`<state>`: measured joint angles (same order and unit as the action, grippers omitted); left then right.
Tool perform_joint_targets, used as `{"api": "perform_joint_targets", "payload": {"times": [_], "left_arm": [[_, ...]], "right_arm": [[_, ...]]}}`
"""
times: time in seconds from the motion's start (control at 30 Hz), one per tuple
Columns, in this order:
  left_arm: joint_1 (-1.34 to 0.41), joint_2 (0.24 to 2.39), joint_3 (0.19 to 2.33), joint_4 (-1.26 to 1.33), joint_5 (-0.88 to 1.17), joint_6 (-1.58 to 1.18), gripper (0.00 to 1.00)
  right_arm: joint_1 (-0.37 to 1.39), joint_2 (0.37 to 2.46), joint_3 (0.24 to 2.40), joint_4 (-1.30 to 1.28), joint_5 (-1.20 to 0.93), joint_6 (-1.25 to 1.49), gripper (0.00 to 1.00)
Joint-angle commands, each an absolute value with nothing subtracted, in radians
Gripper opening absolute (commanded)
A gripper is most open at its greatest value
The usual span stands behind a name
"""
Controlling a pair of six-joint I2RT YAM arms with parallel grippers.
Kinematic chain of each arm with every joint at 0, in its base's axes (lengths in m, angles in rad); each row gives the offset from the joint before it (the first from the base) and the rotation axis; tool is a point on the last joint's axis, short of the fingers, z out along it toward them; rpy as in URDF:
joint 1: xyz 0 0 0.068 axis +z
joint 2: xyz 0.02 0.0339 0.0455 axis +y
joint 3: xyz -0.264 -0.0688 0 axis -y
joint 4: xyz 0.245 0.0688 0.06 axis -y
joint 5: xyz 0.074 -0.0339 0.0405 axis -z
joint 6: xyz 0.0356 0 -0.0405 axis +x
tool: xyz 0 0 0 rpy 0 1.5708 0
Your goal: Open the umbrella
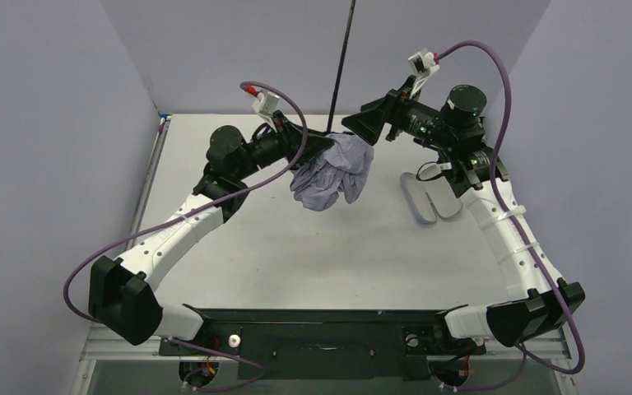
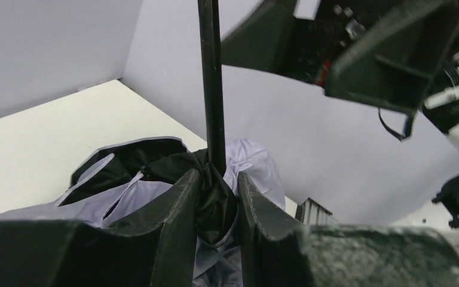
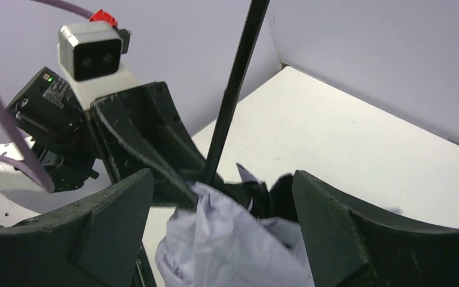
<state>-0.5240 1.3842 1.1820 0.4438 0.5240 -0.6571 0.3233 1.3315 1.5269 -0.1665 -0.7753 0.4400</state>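
**Q:** Umbrella, position?

**A:** Held aloft over the table, between the two arms. The canopy is collapsed and bunched in loose lavender folds, with black lining shown. The thin black shaft is pointed up and away, out of frame. No handle is seen.

**Q:** Grippers?

**A:** The left gripper is clamped on the gathered fabric where the shaft enters it. The right gripper is spread wide, both fingers above and to one side of the canopy, and nothing is pinched.

**Q:** Handling?

**A:** Judged light. The fabric is expected to be limp and slippery, so little purchase is offered there. The ribs are likely thin and easily bent. The shaft is the stiff part and is best taken for a firm hold. The sliding collar would have to be found and pushed along it, but it is hidden in every view.

**Q:** Anything else noted?

**A:** A pale lavender case lies on the table under the right arm, apart from the umbrella.
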Motion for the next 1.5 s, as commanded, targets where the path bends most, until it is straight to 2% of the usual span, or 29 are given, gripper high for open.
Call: {"api": "perform_joint_targets", "payload": {"times": [0.0, 0.2, 0.3, 0.37, 0.5, 0.53, 0.57, 0.67, 0.7, 0.73, 0.77, 0.8, 0.83, 0.9, 0.97, 1.03, 1.17, 1.37, 1.47], "left_arm": [[-0.567, 1.319, 1.188, 0.537, 0.611, -0.518, 0.0], [-0.59, 1.3, 1.177, 0.531, 0.611, -0.472, 0.0], [-0.604, 1.295, 1.173, 0.52, 0.611, -0.439, 0.0], [-0.61, 1.292, 1.171, 0.507, 0.607, -0.424, 0.0], [-0.612, 1.283, 1.149, 0.503, 0.597, -0.417, 0.0], [-0.611, 1.279, 1.14, 0.496, 0.595, -0.417, 0.0], [-0.61, 1.277, 1.131, 0.492, 0.591, -0.417, 0.0], [-0.595, 1.256, 1.122, 0.446, 0.583, -0.412, 0.0], [-0.59, 1.243, 1.124, 0.429, 0.575, -0.403, 0.11], [-0.577, 1.236, 1.125, 0.38, 0.557, -0.392, 0.19], [-0.569, 1.222, 1.131, 0.353, 0.552, -0.386, 0.37], [-0.545, 1.216, 1.135, 0.303, 0.55, -0.378, 0.46], [-0.529, 1.202, 1.14, 0.277, 0.549, -0.375, 0.62], [-0.473, 1.177, 1.141, 0.209, 0.554, -0.367, 0.8], [-0.412, 1.15, 1.137, 0.143, 0.558, -0.341, 0.94], [-0.365, 1.124, 1.129, 0.082, 0.555, -0.312, 0.99], [-0.315, 1.079, 1.093, 0.003, 0.515, -0.241, 0.97], [-0.287, 0.961, 0.959, 0.072, 0.656, -0.119, 0.97], [-0.29, 0.94, 0.926, 0.078, 0.737, -0.045, 0.97]], "right_arm": [[0.35, 1.378, 1.587, -0.033, -0.797, 0.501, 0.82], [0.389, 1.409, 1.567, 0.018, -0.8, 0.551, 0.82], [0.401, 1.416, 1.534, 0.063, -0.806, 0.598, 0.75], [0.414, 1.416, 1.53, 0.081, -0.808, 0.6, 0.63], [0.43, 1.412, 1.542, 0.079, -0.801, 0.56, 0.31], [0.431, 1.413, 1.552, 0.053, -0.795, 0.548, 0.12], [0.43, 1.413, 1.556, 0.043, -0.793, 0.527, 0.01], [0.427, 1.409, 1.59, -0.042, -0.762, 0.446, 0.0], [0.427, 1.407, 1.599, -0.081, -0.752, 0.401, 0.0], [0.426, 1.402, 1.61, -0.095, -0.728, 0.381, 0.0], [0.425, 1.401, 1.613, -0.113, -0.718, 0.347, 0.0], [0.421, 1.397, 1.62, -0.123, -0.692, 0.331, 0.0], [0.421, 1.393, 1.622, -0.144, -0.674, 0.291, 0.0], [0.426, 1.385, 1.626, -0.18, -0.588, 0.211, 0.0], [0.441, 1.375, 1.63, -0.218, -0.502, 0.114, 0.0], [0.475, 1.369, 1.63, -0.259, -0.377, 0.005, 0.0], [0.567, 1.34, 1.579, -0.249, -0.146, -0.177, 0.0], [0.667, 1.306, 1.549, -0.236, -0.126, -0.306, 0.0], [0.641, 1.316, 1.542, -0.232, -0.109, -0.3, 0.0]]}}
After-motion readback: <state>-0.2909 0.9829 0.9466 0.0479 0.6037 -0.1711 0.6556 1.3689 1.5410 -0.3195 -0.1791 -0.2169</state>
